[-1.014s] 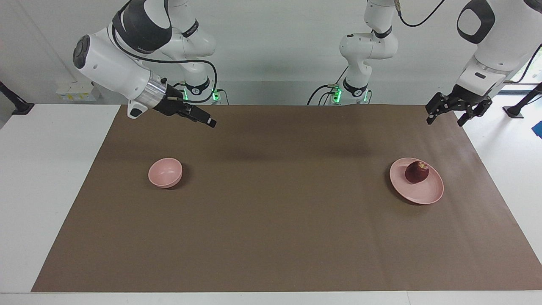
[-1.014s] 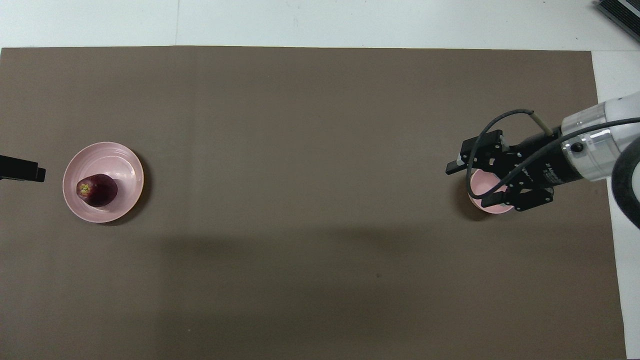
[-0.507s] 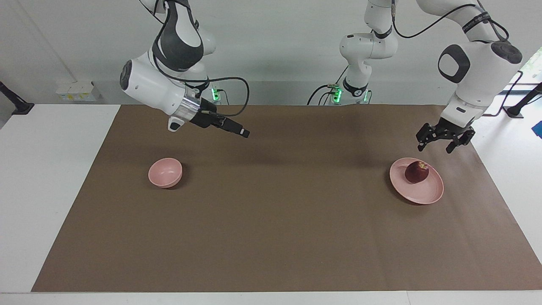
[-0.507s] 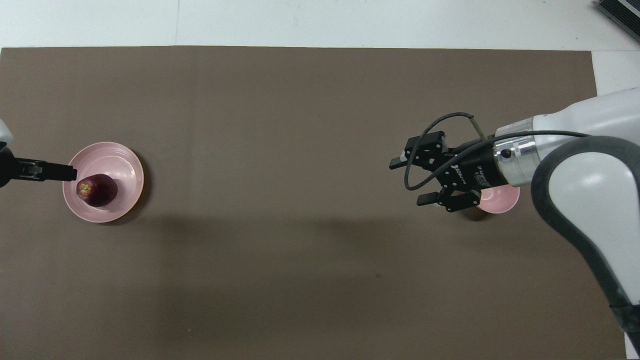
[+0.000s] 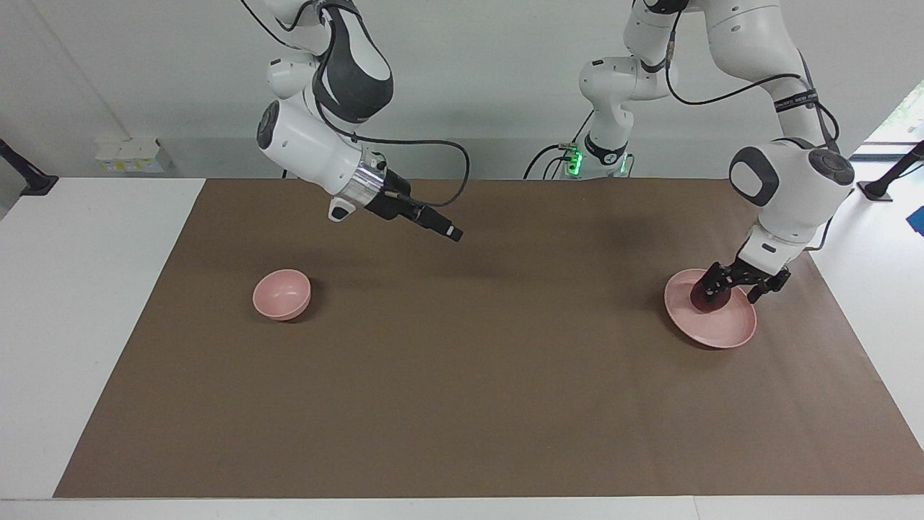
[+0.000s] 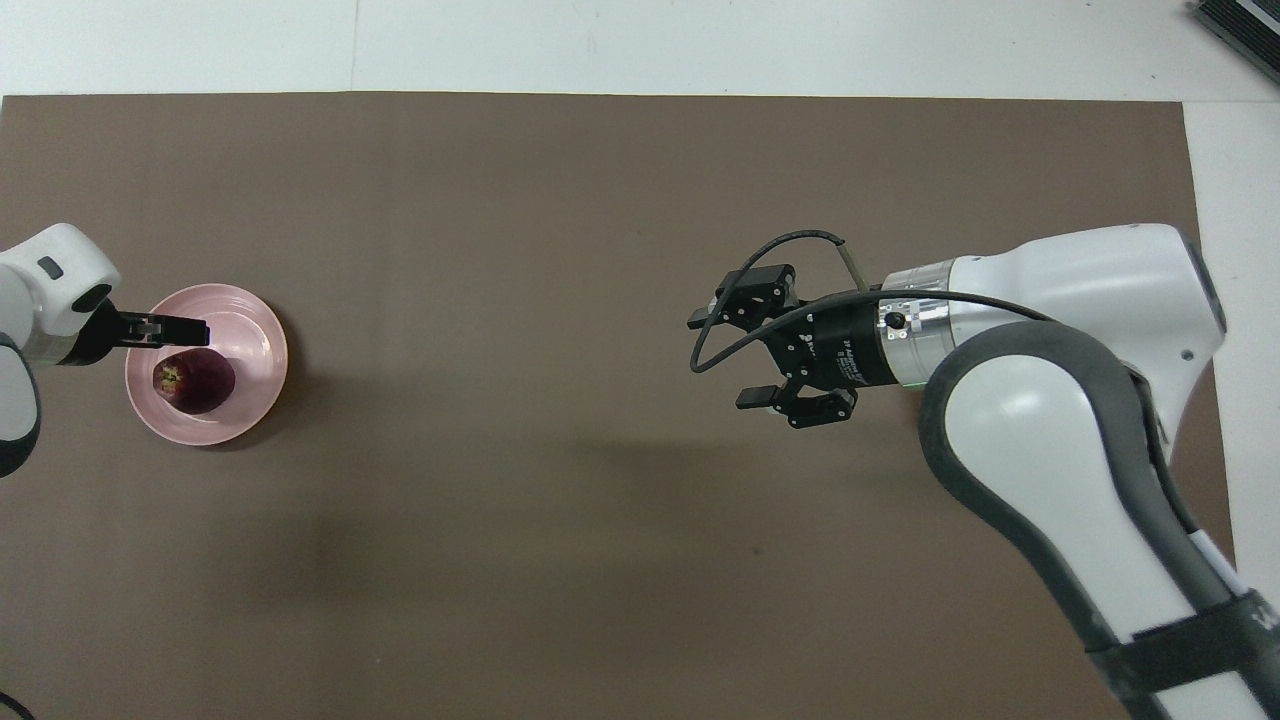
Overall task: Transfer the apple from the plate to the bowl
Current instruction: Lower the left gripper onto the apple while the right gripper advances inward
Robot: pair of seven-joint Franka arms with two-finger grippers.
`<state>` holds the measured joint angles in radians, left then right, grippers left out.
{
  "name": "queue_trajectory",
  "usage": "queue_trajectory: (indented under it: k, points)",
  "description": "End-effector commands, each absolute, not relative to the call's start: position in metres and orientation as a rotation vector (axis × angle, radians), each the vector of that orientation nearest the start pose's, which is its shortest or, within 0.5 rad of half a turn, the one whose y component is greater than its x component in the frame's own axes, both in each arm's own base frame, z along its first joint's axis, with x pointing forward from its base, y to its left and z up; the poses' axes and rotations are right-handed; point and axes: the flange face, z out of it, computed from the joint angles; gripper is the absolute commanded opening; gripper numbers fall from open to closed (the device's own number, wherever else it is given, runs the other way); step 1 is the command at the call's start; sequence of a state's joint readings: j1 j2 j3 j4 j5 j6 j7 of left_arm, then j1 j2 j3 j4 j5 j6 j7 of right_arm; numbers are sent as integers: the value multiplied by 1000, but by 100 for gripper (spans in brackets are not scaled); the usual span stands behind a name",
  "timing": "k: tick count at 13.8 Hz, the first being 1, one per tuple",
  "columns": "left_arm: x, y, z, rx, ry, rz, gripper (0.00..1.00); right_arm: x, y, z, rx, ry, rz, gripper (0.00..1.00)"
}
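The dark red apple (image 5: 702,299) (image 6: 197,382) lies on the pale pink plate (image 5: 722,329) (image 6: 252,345) toward the left arm's end of the table. My left gripper (image 5: 732,290) (image 6: 186,331) is open and low over the plate, right at the apple and partly covering it; whether it touches the apple I cannot tell. The small pink bowl (image 5: 281,294) stands empty toward the right arm's end; in the overhead view the right arm hides it. My right gripper (image 5: 452,232) (image 6: 724,360) hangs open and empty in the air over the brown mat's middle.
A brown mat (image 5: 462,375) (image 6: 560,200) covers most of the white table (image 5: 86,303). Only the plate and the bowl stand on it. The right arm's thick white forearm (image 6: 1060,330) stretches over the bowl's area.
My left gripper has come down from above the mat's edge to the apple on the plate. My right gripper has swung from over the bowl toward the mat's middle.
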<state>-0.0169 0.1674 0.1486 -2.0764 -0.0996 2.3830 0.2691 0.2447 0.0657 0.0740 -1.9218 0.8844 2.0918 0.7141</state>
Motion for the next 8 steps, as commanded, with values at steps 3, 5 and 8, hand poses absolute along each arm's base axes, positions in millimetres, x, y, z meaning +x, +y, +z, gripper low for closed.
queue_trajectory:
  k: [3, 5, 8]
  points:
    - [556, 77, 337, -3176, 77, -246, 100, 546, 231, 482, -2141, 989, 428, 100]
    - [553, 75, 336, -3189, 66, -231, 77, 546, 232, 482, -2144, 986, 430, 100]
    - [553, 77, 338, -3189, 64, -234, 0, 543, 237, 482, -2147, 980, 438, 100]
